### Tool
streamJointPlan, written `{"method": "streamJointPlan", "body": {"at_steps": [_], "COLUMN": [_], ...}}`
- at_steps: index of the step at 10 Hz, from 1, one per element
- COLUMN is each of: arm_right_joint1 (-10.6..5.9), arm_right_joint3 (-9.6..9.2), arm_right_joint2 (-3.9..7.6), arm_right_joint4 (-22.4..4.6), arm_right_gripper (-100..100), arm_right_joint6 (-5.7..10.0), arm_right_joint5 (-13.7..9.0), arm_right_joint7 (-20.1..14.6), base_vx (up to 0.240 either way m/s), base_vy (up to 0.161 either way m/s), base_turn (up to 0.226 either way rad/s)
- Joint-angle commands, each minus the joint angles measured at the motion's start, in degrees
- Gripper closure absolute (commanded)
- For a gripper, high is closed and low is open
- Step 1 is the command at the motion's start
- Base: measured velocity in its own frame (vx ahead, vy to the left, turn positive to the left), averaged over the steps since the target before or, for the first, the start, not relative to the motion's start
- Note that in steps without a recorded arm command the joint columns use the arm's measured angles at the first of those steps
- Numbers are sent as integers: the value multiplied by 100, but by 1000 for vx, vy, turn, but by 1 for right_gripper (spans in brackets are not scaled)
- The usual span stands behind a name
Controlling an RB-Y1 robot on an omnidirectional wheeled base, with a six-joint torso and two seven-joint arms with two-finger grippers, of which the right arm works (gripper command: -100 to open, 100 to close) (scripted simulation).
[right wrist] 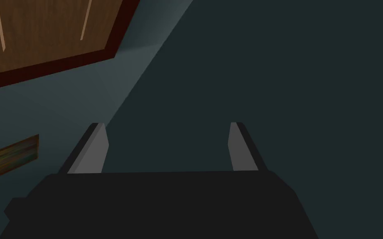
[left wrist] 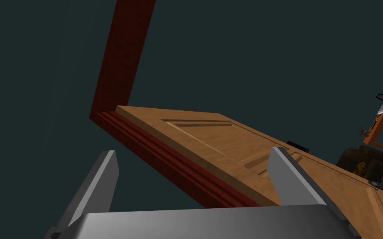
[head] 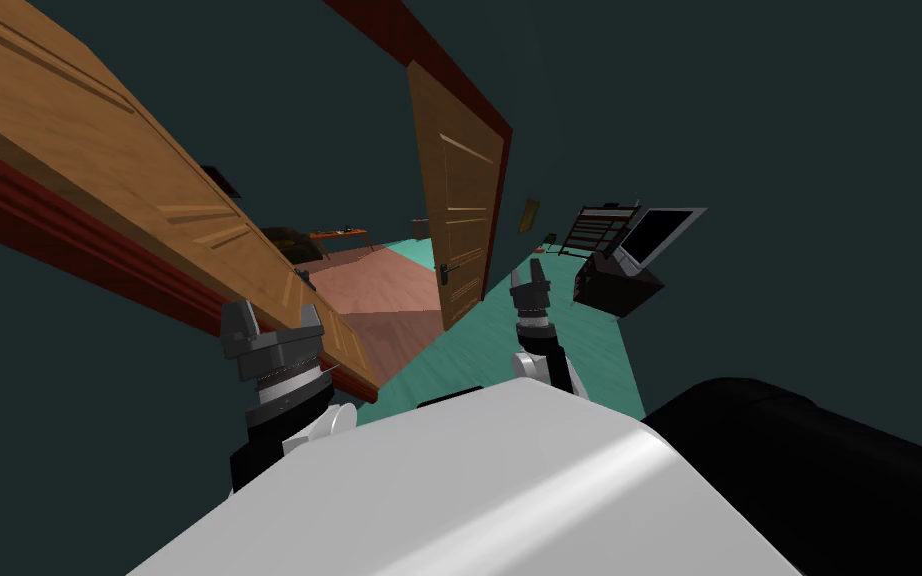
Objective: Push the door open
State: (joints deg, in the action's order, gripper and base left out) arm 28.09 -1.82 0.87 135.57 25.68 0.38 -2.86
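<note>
A brown panelled door leaf (head: 149,190) slants along the left of a dark red frame (head: 69,240), swung aside from the opening. My left gripper (head: 271,325) is open right in front of the leaf's lower edge. In the left wrist view the leaf (left wrist: 228,153) and the frame (left wrist: 124,54) lie just beyond my left gripper (left wrist: 191,151), and nothing sits between the fingers. A second wooden leaf (head: 464,210) with a dark handle (head: 446,272) stands on the right of the opening. My right gripper (head: 531,275) hangs open near that leaf, over the teal floor.
Between the two leaves a brown floor (head: 379,290) leads to a small table (head: 339,235). To the right, on the teal floor (head: 569,350), stand a dark cabinet with a screen (head: 649,240) and a dark rack (head: 599,228). A black bulk (head: 809,460) lies close at the lower right.
</note>
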Motion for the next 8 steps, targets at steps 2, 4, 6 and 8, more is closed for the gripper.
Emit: {"method": "streamJointPlan", "body": {"at_steps": [2,4,6,8], "arm_right_joint1": [-185,-336,-531,-768], "arm_right_joint3": [-13,-23,-36,-52], "arm_right_joint2": [40,69,102,137], "arm_right_joint4": [-323,-584,-925,-1295], "arm_right_gripper": [-100,-100,-100,-100], "arm_right_joint6": [-1,-2,-4,-6], "arm_right_joint5": [3,6,10,14], "arm_right_joint7": [-17,-31,-49,-70], "base_vx": [47,63,68,80], "base_vy": [-49,-66,-67,-89], "base_turn": [61,57,64,86]}}
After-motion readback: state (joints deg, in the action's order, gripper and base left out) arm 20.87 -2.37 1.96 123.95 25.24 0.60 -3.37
